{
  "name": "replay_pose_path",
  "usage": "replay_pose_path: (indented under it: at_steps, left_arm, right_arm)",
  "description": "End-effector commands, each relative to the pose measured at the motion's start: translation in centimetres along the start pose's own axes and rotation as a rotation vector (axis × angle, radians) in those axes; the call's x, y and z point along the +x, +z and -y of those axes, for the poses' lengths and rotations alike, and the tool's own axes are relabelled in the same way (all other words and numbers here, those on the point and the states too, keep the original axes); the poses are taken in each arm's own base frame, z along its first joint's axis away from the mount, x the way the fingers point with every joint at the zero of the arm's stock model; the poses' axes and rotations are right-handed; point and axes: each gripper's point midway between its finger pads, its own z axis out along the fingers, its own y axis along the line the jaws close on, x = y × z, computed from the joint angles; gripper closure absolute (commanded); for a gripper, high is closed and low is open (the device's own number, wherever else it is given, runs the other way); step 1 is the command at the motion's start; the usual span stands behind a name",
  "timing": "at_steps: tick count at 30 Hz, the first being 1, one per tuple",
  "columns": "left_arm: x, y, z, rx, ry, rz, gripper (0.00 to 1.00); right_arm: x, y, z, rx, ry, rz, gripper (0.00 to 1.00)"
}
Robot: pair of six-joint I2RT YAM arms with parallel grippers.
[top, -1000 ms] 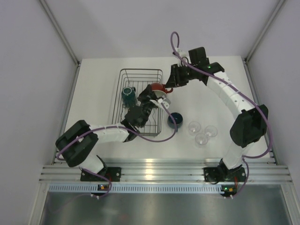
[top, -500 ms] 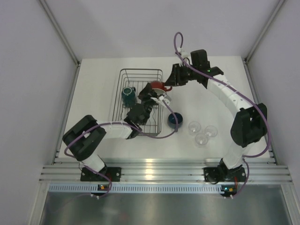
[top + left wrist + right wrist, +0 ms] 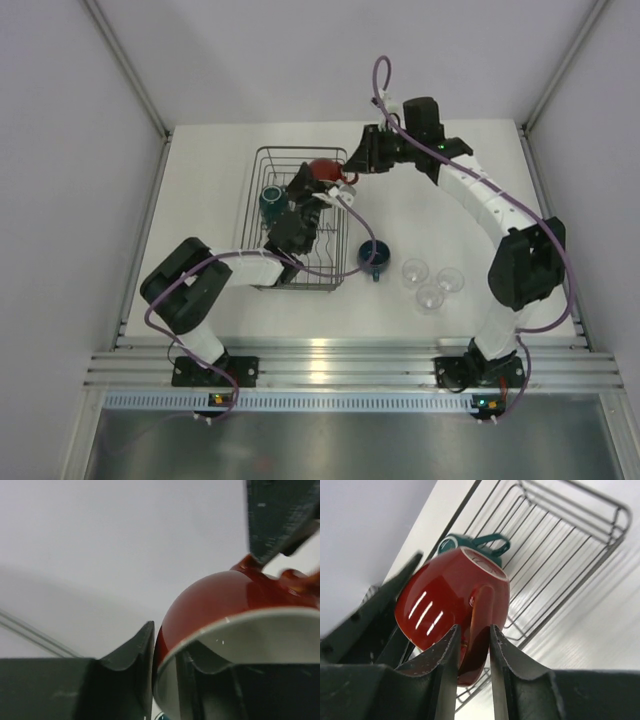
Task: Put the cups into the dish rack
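**White table, two grippers on one red cup above the rack**

White table (image 3: pixel 205 190), plain walls around. The red cup (image 3: pixel 325 170) is held off the surface over the far right corner of the dish rack (image 3: pixel 262 160), not yet set down.

My left gripper (image 3: pixel 167 650) is closed on the rim, one finger inside against the white wall and one outside on the red. My right gripper (image 3: pixel 474 630) is closed on the handle, a finger on each side.

The cup is tipped over. Its red base faces up and away, its mouth faces down toward my left wrist, and its handle sticks out toward my right arm. So the axis runs base-far, mouth-near, roughly along my left fingers.

The teal mug (image 3: pixel 271 200) already sits in the rack, just left of the red cup and close to it.

Judgement: the left arm is nearer the rack floor and should do the lowering, and the right has to let go of the handle first. Risk is bumping the teal mug.

The blue cup (image 3: pixel 372 257) and three glasses (image 3: pixel 430 280) wait on the table right of the rack.
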Motion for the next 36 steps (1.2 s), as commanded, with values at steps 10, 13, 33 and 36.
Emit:
replay_pose_path:
  at_steps: [10, 13, 33, 36]
  left_arm:
    - [-0.9, -0.3, -10.6, -0.456, -0.300, 0.091, 0.55]
    - [-0.5, -0.3, -10.4, -0.456, -0.304, 0.079, 0.55]
    - [0.9, -2.0, -9.4, -0.428, -0.437, 0.065, 0.30]
    - [0.6, -2.3, -9.3, -0.418, -0.469, 0.081, 0.29]
  right_arm:
    - [-1.0, 2.2, -8.8, -0.297, -0.015, -0.043, 1.00]
    - [-1.4, 2.7, -8.3, -0.277, -0.015, -0.024, 1.00]
    - [-4.6, 4.1, -5.2, -0.183, -0.016, 0.072, 1.00]
    - [-4.8, 4.2, -5.1, -0.186, -0.017, 0.081, 1.00]
